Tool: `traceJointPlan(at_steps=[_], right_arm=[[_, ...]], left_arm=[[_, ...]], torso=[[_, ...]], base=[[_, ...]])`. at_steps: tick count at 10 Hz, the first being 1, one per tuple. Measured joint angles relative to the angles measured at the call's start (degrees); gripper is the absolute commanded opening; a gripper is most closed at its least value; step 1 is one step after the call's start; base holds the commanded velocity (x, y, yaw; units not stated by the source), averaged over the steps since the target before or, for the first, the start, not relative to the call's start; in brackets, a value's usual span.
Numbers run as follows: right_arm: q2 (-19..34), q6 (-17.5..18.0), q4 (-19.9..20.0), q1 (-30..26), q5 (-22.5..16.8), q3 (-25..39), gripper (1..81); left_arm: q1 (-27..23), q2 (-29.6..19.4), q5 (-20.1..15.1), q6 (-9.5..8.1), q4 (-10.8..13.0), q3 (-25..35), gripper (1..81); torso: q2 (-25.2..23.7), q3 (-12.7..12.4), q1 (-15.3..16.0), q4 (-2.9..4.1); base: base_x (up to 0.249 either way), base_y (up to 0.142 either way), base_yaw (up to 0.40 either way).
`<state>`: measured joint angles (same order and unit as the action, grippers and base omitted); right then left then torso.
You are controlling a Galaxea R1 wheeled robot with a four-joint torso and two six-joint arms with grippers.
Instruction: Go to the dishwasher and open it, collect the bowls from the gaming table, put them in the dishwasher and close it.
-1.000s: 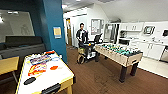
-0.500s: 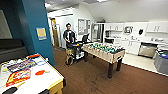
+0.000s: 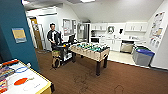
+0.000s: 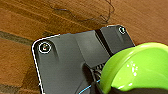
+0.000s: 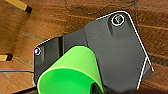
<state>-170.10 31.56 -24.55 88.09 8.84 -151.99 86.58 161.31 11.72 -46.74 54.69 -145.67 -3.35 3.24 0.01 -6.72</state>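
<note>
A lime-green bowl (image 4: 140, 70) shows large in the left wrist view, hanging above the wooden floor with my left gripper (image 4: 105, 86) shut on its rim. In the right wrist view a second lime-green bowl (image 5: 71, 72) is tilted, with my right gripper (image 5: 98, 87) shut on its edge. The gaming table (image 3: 41, 86), white-topped with a yellowish rim, lies at the lower left of the head view. The dishwasher (image 3: 126, 47), with its grey steel front, stands shut among white cabinets at the far kitchen wall.
A green foosball table (image 3: 90, 51) stands mid-room on brown floor. A person (image 3: 53, 36) stands behind a dark cart (image 3: 61, 53) beside it. A teal wall (image 3: 17, 37) rises at left. Grey bins with blue and green lids (image 3: 142, 55) sit at right. Yellow table legs (image 5: 17, 5) show nearby.
The head camera has swung right: the gaming table has slid to the picture's lower left and the kitchen wall with the dishwasher has come further into view. Both bowls stay held.
</note>
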Motion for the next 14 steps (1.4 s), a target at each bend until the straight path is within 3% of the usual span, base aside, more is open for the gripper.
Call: traceJointPlan(at_steps=[10,14], right_arm=[[0.0,0.0,0.0,0.0,0.0,0.0,1.0],[0.0,0.0,0.0,0.1,-0.1,0.0,1.0]], left_arm=[[0.0,0.0,-0.1,0.00,0.0,0.0,1.0],[-0.2,-0.1,0.1,0.00,0.0,0.0,1.0]], torso=[[0.0,0.0,0.0,0.00],[0.0,0.0,0.0,0.00]], base=[[0.000,0.000,-0.390],[0.000,-0.033,-0.073]])
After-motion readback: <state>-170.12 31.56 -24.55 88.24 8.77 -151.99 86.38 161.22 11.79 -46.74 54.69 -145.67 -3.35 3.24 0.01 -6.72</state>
